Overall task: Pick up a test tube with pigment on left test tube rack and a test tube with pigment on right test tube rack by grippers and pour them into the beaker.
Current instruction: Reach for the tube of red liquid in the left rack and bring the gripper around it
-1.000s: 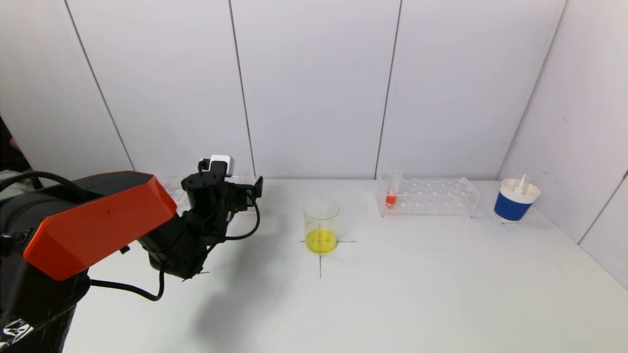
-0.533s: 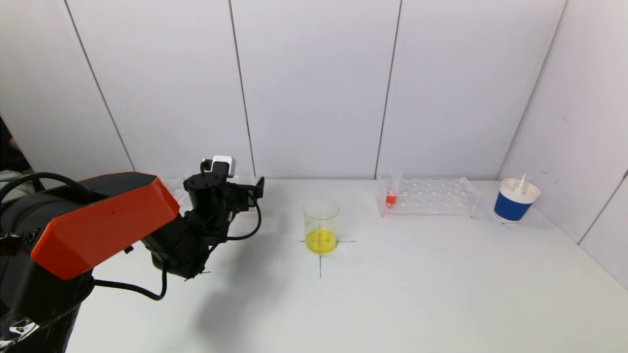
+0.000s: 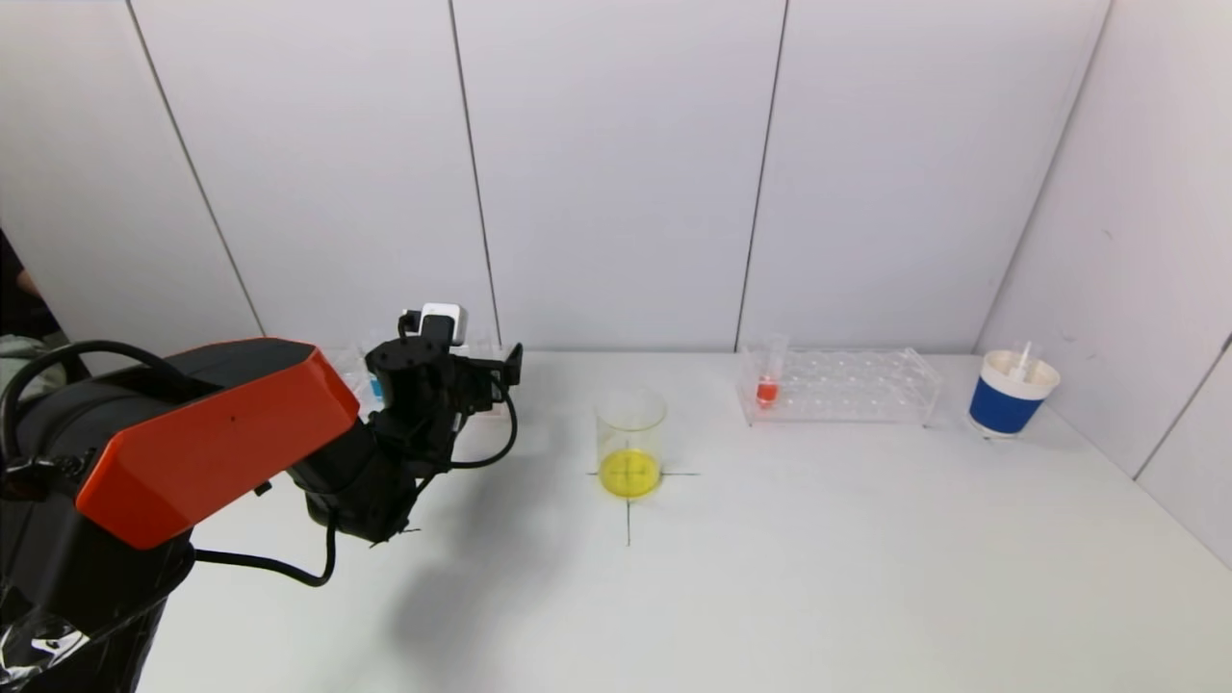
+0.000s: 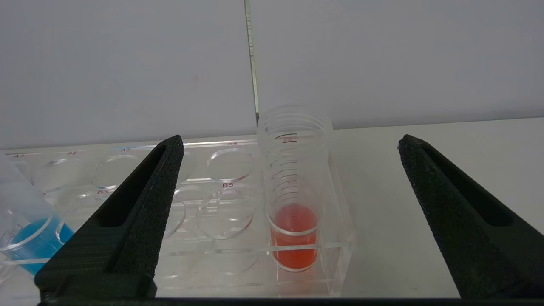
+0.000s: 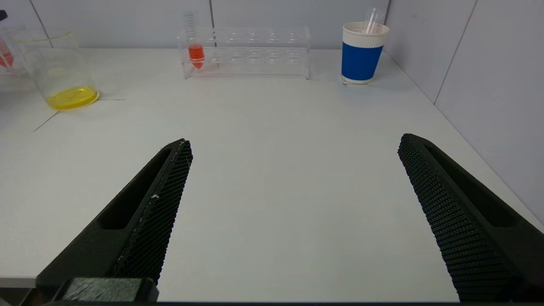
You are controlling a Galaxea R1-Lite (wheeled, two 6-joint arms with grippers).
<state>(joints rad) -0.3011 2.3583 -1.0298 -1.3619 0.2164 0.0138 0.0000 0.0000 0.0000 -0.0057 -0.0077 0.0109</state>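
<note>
My left gripper is open at the right end of the clear left rack. A test tube with red pigment stands upright in that rack's end hole, just beyond my open jaws and between them. A tube with blue pigment leans at the rack's other side. The beaker holds yellow liquid at the table's middle. The right rack holds one red tube. My right gripper is open and empty, well above the near table, out of the head view.
A blue and white paper cup with a pipette stands right of the right rack, near the side wall. A black cross is marked under the beaker. The back wall runs close behind both racks.
My left gripper has crept a little forward and to the right toward the left rack. The blue tube now shows beside the wrist in the head view.
</note>
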